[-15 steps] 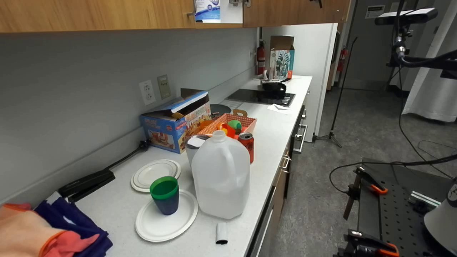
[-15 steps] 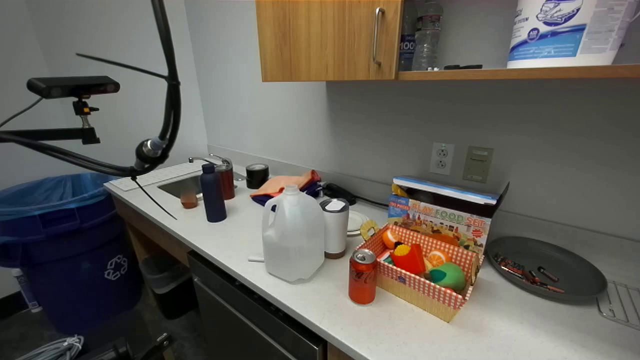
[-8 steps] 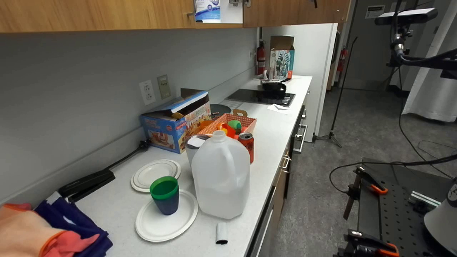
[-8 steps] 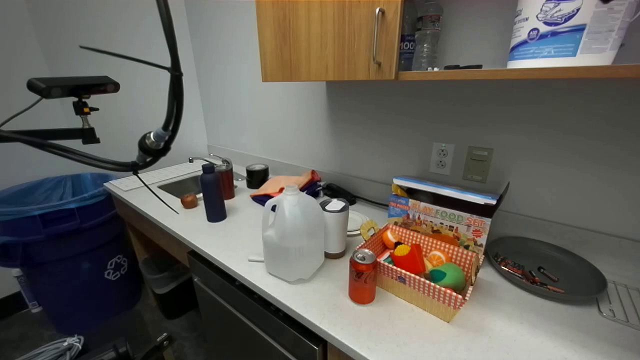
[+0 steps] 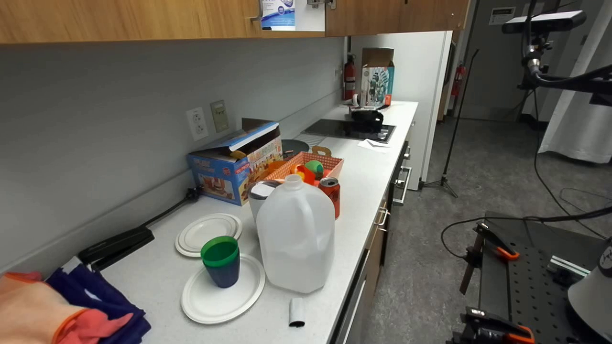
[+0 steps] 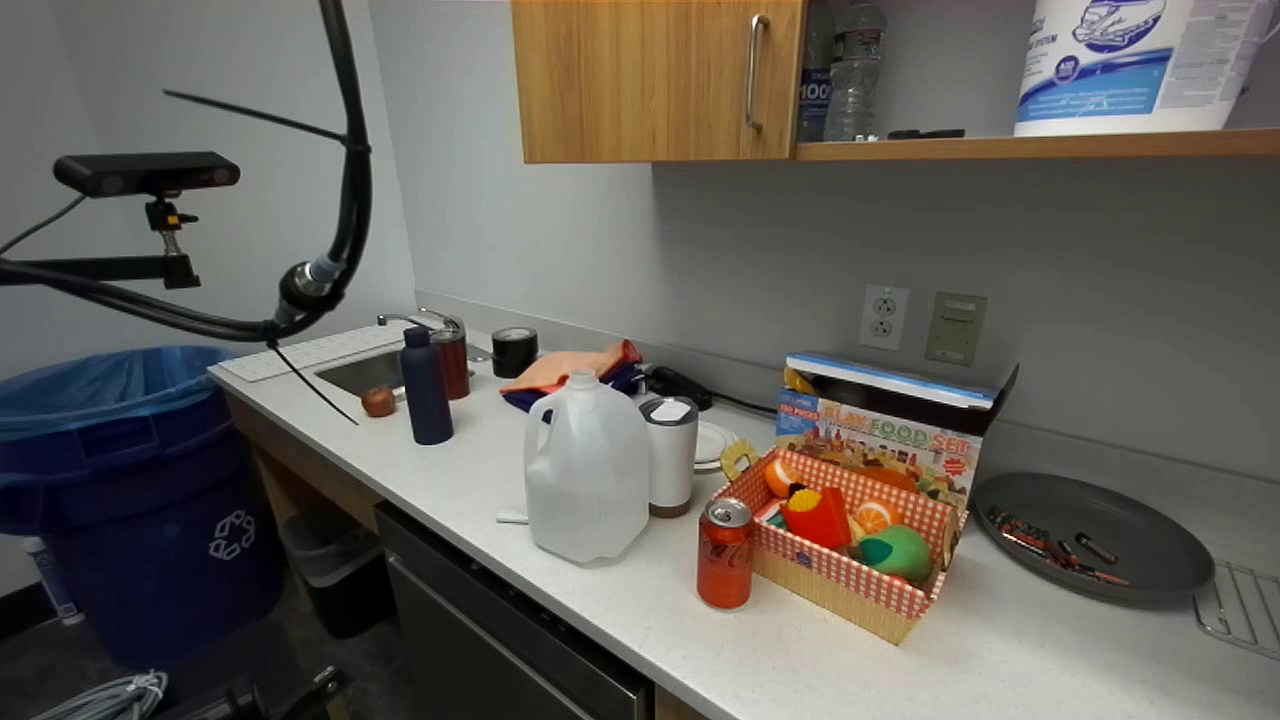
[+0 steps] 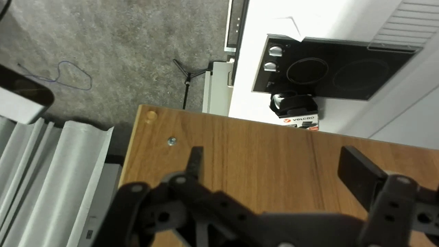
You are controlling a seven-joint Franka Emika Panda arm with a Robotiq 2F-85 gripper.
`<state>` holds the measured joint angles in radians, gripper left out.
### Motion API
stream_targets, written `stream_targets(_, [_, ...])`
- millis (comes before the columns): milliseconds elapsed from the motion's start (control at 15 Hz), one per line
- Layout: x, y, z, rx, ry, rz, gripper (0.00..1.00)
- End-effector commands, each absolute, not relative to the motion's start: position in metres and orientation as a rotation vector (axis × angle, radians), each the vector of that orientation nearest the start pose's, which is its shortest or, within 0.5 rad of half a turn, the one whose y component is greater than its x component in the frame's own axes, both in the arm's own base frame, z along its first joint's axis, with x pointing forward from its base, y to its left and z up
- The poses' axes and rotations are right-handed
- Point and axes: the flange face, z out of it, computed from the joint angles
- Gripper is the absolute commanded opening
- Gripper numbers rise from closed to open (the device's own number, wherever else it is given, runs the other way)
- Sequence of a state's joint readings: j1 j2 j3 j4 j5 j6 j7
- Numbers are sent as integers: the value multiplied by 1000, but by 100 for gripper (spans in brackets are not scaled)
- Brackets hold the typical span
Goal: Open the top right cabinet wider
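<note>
The open cabinet door is a wooden panel at the top of an exterior view, swung out from the cabinet, with a metal hinge at its inner edge. In the wrist view the door fills the middle, with a screw near its free corner. My gripper is open, its two fingers apart in front of the door face with nothing between them. Whether they touch the door cannot be told. In the exterior views the gripper is almost wholly above the frame. The cabinet shelf holds a white tub and clear bottles.
A shut cabinet door with a handle adjoins the opening. Below, the counter holds a milk jug, a can, a food basket and a dark pan. The arm's cable hangs at the left.
The dark gripper tip in front of the door has moved left and up, nearly out of frame. A dark tip over the tub has gone. The arm's cable shifted slightly right. The door looks unmoved.
</note>
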<state>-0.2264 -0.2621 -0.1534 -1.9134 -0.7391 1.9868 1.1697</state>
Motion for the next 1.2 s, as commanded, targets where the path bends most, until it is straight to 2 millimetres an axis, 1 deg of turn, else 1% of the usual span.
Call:
stream_targets(0, [459,-237,661,-2453,2217,-1103,100])
stream_targets(267, [467,-234,666,-2259,2208,-1167,100])
stream_targets(467, [469,-233,668,-2176,2202,-1190,100])
stream_targets(600, [469,-233,668,-2169,2187,-1211,100])
stream_targets(667, [470,-231,668,-2226,2194,-1199,100])
stream_targets(1133, [470,-231,668,-2215,2191,-1209,100])
